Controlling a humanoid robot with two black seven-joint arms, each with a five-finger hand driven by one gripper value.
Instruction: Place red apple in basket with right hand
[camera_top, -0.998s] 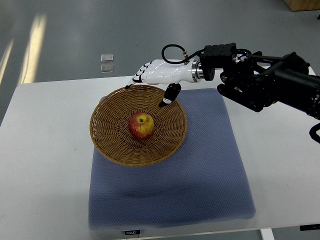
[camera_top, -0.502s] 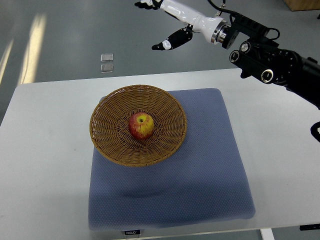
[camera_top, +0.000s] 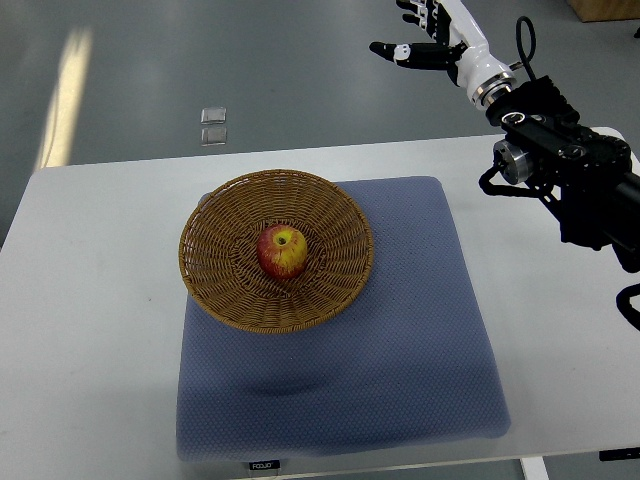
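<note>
I am looking into a lab or test bay: a plain white table (camera_top: 90, 300) stands on a bare grey polished floor (camera_top: 150, 70), with a blue mat (camera_top: 400, 350) as staging, a corner of a cardboard box (camera_top: 608, 8) at one o'clock, and the black robot arm (camera_top: 575, 170) at two o'clock.

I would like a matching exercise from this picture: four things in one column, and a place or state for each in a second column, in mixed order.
Things:
1. red apple
2. basket
3. blue mat
4. right hand

Places or states:
A. raised beyond the table's far edge, fingers spread, holding nothing
B. lying flat on the white table
C. in the middle of the wicker bowl
D. standing on the mat's far left part

Pairs: 1-C, 2-D, 3-B, 4-A
</note>
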